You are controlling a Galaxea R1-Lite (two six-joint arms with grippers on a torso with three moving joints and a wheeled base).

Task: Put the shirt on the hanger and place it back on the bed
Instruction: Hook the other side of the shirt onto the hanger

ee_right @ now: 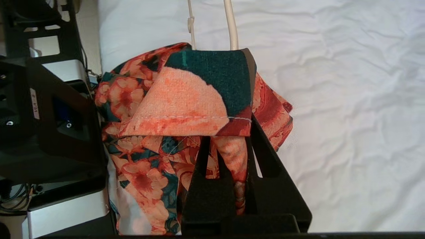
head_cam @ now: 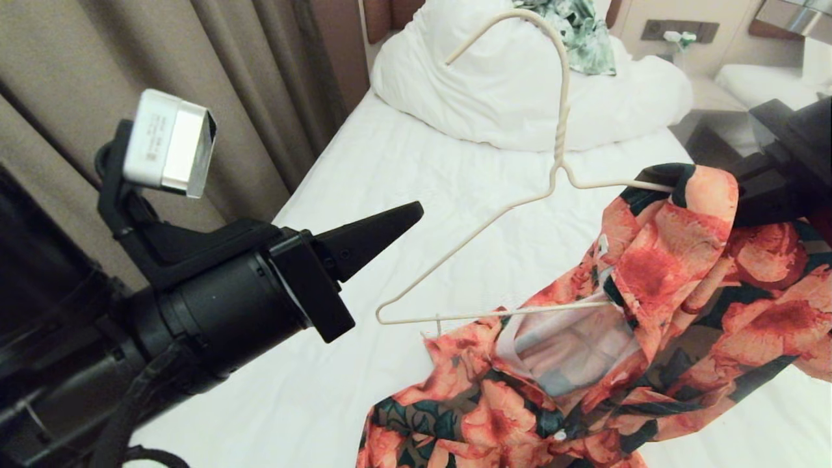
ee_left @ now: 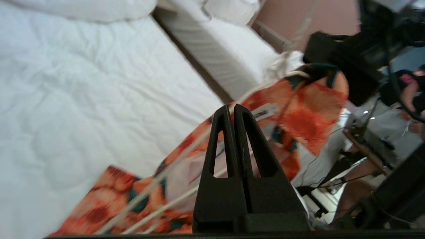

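1. My left gripper (head_cam: 416, 211) hovers over the bed (head_cam: 403, 169), fingers pressed together on nothing
2. My right gripper (ee_right: 232, 146) pinches the shirt (head_cam: 650, 312) at one shoulder
3. The shirt is limp, light cloth and sags toward the sheet; I'd take its free shoulder seam
4. The hanger (head_cam: 559, 156), thin stiff wire, has one arm inside that shoulder

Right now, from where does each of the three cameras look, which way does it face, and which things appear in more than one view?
Head view: from the robot's head, down at the bed; left gripper shut and empty, right arm at the right edge.
Left wrist view: behind the shut left gripper, facing the shirt and hanger.
Right wrist view: behind the right gripper, shut on the shirt.
Shared: shirt, hanger and bed appear in all three.
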